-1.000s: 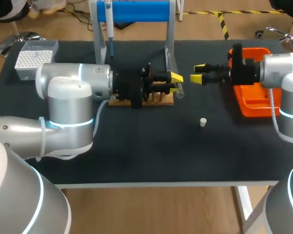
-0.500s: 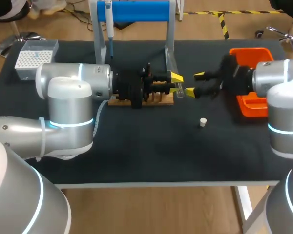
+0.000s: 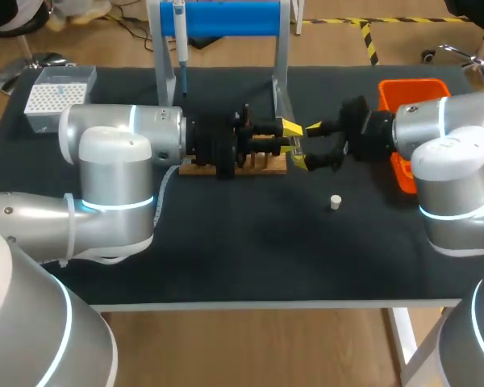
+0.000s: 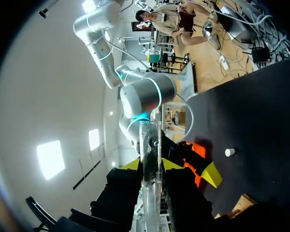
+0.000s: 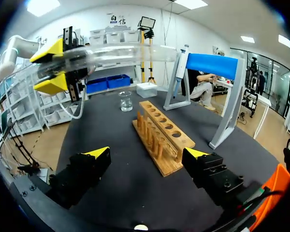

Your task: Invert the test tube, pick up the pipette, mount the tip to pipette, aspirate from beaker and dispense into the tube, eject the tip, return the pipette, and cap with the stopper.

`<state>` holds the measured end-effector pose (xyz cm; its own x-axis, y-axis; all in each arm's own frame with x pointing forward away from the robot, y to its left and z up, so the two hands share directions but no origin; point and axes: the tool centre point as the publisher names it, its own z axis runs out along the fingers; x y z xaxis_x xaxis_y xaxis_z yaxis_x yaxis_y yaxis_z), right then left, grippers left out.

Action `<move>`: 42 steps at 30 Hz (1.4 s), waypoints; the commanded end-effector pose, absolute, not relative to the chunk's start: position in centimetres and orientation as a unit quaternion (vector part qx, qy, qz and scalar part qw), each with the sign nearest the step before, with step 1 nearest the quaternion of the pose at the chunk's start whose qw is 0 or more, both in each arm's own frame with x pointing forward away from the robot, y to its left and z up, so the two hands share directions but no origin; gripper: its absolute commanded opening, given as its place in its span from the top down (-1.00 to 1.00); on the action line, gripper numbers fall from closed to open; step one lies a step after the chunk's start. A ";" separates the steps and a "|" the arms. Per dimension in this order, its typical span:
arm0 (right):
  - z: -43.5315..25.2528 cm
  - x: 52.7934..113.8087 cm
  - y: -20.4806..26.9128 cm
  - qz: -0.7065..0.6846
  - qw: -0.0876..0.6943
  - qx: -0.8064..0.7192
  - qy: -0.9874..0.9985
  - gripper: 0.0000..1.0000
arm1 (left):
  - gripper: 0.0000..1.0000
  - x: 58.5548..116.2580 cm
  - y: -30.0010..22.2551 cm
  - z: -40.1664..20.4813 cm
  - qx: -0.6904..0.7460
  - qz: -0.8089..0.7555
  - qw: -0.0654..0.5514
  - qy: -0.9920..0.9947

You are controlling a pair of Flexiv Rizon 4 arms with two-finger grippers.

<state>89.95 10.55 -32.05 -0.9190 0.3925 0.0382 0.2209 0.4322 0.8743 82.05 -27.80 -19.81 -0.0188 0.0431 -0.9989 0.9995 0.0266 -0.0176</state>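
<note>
Left gripper clamps the test tube; its long axis runs crosswise, just ahead of the wide-open right gripper.

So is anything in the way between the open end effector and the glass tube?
Nothing visible. Only air lies between the open right end effector and the test tube, which the left end effector holds. The wooden rack stands lower, on the table.

Rounded silver-grey arms, glowing cyan rings, black wrists, possibly a white cable.
</note>
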 end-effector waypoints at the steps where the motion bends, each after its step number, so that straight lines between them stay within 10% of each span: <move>1: -32.5 91.2 11.0 0.494 0.079 0.182 0.847 -1.00 | 1.00 82.1 -27.8 -19.8 0.500 -0.487 0.491 0.521; 42: -34.5 93.4 13.6 0.480 0.076 0.191 0.853 -1.00 | 1.00 82.1 -27.8 -19.8 0.500 -0.487 0.491 0.521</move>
<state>93.48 13.57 -34.45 -0.9156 0.3984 0.0554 0.2541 0.4662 0.8474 82.05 -27.80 -19.81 -0.0187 0.0431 -0.9989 0.9995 0.0266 -0.0176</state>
